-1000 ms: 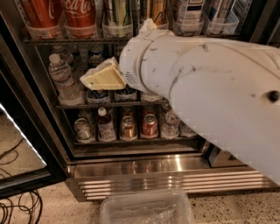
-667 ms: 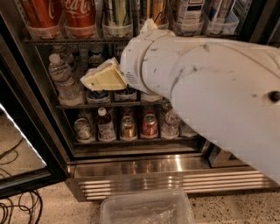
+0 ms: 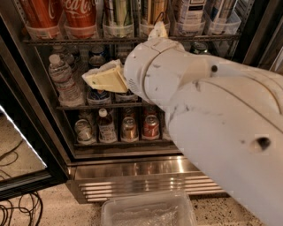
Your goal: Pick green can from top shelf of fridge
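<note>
The fridge (image 3: 132,174) stands open in front of me. The top shelf (image 3: 66,41) holds clear trays of tall cans. The green can (image 3: 117,12), light green with pale stripes, stands in the middle of that shelf, its lid cut off by the frame's top edge. Two red Coca-Cola cans (image 3: 81,15) are to its left and a gold can (image 3: 152,9) to its right. My gripper (image 3: 106,77), cream-coloured at the end of the bulky white arm (image 3: 208,106), is in front of the middle rack, below and slightly left of the green can, holding nothing that I can see.
A water bottle (image 3: 64,79) stands on the middle rack, left of the gripper. Short cans (image 3: 129,128) and a small bottle (image 3: 106,126) fill the lower rack. The open glass door (image 3: 20,150) is at left, with cables (image 3: 17,212) on the floor. A clear plastic bin (image 3: 148,212) lies below.
</note>
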Motion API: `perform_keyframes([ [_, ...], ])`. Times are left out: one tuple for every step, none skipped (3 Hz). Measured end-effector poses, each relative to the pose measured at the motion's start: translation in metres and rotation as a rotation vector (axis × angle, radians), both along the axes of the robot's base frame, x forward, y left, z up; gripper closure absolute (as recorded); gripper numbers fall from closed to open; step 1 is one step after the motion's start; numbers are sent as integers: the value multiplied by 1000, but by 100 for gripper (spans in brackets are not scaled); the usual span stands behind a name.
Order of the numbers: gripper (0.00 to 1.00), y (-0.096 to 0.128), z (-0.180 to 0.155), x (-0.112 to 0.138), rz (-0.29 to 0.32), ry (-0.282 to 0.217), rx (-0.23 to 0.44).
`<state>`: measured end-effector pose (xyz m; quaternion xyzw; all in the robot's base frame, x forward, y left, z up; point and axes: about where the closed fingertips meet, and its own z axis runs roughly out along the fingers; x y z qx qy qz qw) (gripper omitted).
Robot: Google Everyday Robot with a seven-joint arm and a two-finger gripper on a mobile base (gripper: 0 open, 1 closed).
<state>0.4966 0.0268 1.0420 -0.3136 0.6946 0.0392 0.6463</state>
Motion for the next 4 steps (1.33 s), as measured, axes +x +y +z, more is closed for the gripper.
perform_keyframes([
  [0, 1, 3, 0, -35, -33, 105],
  [0, 1, 3, 0, -35, -33, 105],
  [0, 13, 7, 5, -15, -58, 153],
  [3, 23, 14, 14, -2, -101, 214],
])
